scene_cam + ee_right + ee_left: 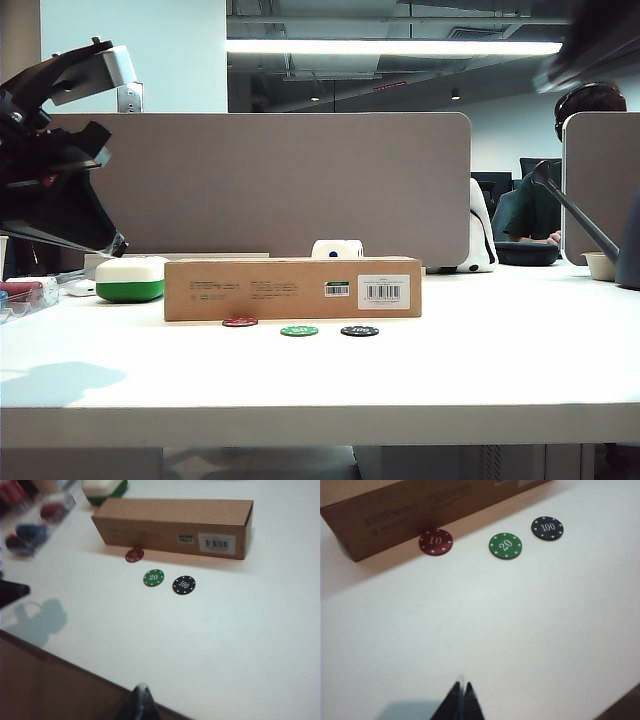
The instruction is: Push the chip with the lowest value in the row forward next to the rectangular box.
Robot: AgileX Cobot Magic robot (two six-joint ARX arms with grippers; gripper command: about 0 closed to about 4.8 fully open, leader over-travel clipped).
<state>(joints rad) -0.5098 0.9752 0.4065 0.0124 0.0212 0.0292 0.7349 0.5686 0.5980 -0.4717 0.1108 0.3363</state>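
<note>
The dark-red chip (435, 542) marked 10 lies right at the foot of the brown rectangular box (395, 510), ahead of the other two in the row. The green 20 chip (505, 546) and the black 100 chip (547, 528) lie a little off the box. The exterior view shows the red chip (240, 322) against the box (292, 288), with green (299, 330) and black (359, 330) to its right. My left gripper (462, 685) is shut and empty, raised well back from the chips, at the far left (116, 244). My right gripper (141, 687) is shut and empty, high over the table's front edge.
A white-and-green rounded case (130, 278) sits left of the box. A clear container of chips (35, 525) stands at the far left. A white block (336, 248) and a grey partition (300, 180) lie behind the box. A dark spouted can (600, 235) is at the right.
</note>
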